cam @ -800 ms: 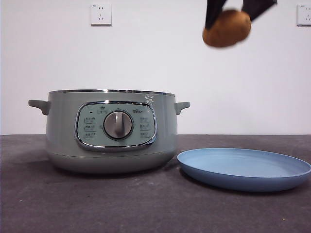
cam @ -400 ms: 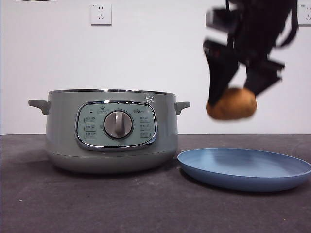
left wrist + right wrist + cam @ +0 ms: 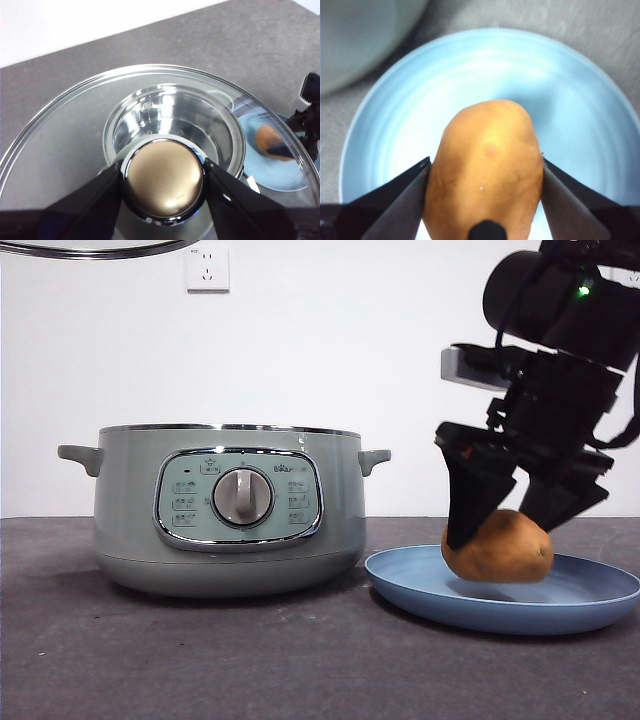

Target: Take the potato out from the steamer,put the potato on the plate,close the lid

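While the right tool (image 3: 503,532) is clamping the potato (image 3: 498,546) between its two jaws, the potato is sitting low inside the plate (image 3: 590,608), at or just above its surface; contact cannot be told. The plate is lying on the tabletop (image 3: 200,660) just beside the steamer (image 3: 130,510), which is standing open. High above the steamer, the left tool (image 3: 162,182) is gripping the lid (image 3: 60,130) by its knob (image 3: 164,178), and only the lid's rim is showing at the front view's top edge.
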`<act>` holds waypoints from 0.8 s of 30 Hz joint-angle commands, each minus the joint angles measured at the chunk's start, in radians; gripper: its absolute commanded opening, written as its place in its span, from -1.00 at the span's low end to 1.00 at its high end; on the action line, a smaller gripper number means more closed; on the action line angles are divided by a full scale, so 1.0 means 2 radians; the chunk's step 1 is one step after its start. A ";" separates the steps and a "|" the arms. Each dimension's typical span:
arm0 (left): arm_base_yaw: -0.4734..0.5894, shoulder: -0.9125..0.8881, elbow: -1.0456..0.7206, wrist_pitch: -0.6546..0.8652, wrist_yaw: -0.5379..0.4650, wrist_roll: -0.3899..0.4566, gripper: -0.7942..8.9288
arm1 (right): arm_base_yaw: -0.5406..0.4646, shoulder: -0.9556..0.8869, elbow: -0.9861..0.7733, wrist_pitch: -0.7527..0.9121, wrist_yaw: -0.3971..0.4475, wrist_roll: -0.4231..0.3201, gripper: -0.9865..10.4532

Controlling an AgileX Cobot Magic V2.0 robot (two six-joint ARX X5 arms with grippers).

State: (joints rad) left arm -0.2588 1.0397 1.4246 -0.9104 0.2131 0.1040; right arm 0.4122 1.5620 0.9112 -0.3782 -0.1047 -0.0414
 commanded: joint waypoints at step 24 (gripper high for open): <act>-0.046 0.104 0.002 0.105 0.013 0.016 -0.86 | -0.020 -0.040 -0.018 0.007 0.004 0.035 0.45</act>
State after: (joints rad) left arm -0.3458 1.2469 1.4246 -0.7483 0.2283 0.1165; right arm 0.3717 1.5074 0.8780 -0.3706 -0.1009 0.0139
